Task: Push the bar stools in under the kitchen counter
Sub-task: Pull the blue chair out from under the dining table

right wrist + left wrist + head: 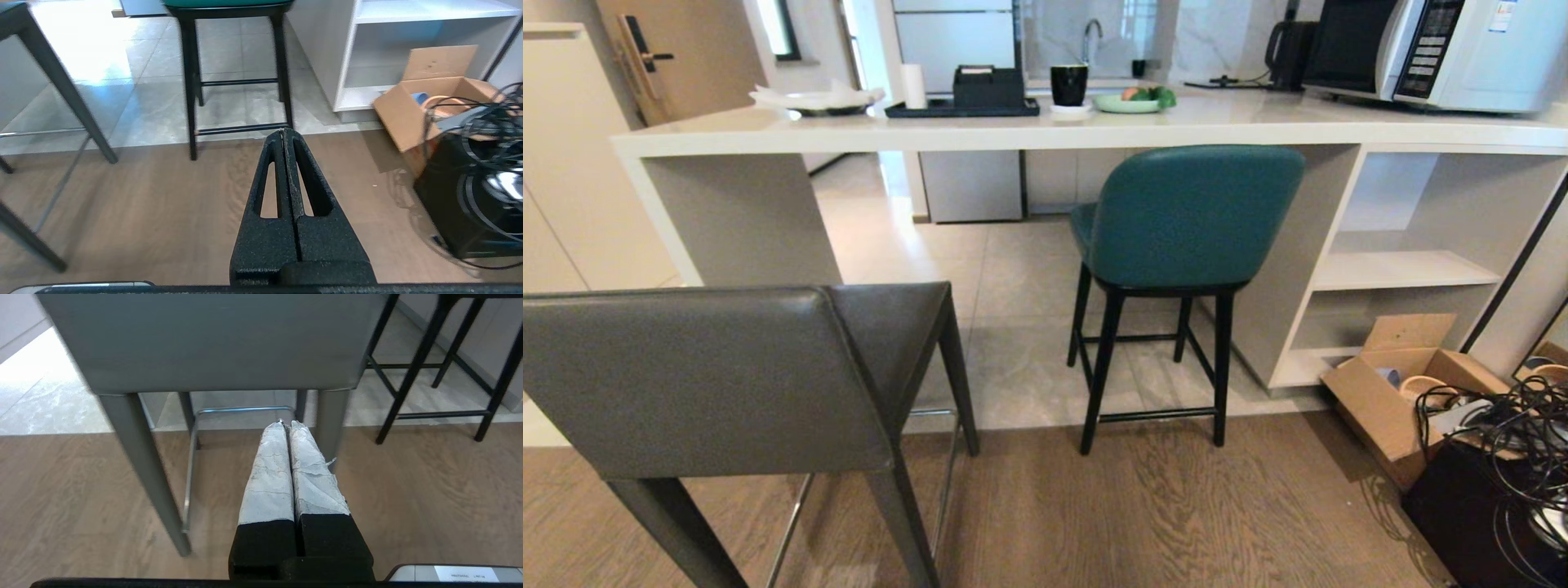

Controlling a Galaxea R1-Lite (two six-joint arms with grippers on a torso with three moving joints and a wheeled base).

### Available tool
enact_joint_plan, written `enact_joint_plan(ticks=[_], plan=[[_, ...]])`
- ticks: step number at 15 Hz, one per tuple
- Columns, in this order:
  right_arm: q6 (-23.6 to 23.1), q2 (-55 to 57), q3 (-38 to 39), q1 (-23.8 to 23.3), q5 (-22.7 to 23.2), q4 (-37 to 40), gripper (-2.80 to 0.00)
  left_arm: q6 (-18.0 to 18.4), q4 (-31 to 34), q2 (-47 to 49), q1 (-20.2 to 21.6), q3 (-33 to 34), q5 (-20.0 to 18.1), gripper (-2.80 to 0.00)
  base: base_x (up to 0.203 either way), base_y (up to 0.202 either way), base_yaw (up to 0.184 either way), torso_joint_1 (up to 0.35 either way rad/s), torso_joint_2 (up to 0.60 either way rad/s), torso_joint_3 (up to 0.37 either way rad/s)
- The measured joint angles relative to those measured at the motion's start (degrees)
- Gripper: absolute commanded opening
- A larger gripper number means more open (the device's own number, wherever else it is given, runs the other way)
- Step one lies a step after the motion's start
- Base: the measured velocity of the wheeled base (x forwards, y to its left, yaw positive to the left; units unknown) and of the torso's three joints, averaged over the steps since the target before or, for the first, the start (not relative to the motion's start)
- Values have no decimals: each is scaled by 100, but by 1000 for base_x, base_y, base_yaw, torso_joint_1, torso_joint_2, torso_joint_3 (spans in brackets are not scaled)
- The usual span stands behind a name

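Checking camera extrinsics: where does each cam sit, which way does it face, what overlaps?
Head: high, facing forward and down at the kitchen counter; no robot body shows.
Left wrist: behind the shut left claw, low, facing the grey stool.
Right wrist: behind the shut right claw, low, facing the teal stool and cardboard box.
Shared: all three show both stools.
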Motion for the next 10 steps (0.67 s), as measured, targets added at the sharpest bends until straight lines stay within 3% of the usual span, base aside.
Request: enact_joint_plan(ticks=[10], plan=[[1,0,0,0,1,0,-280,0,0,2,0,0,7,-280,0,-189,2,2,2,2]])
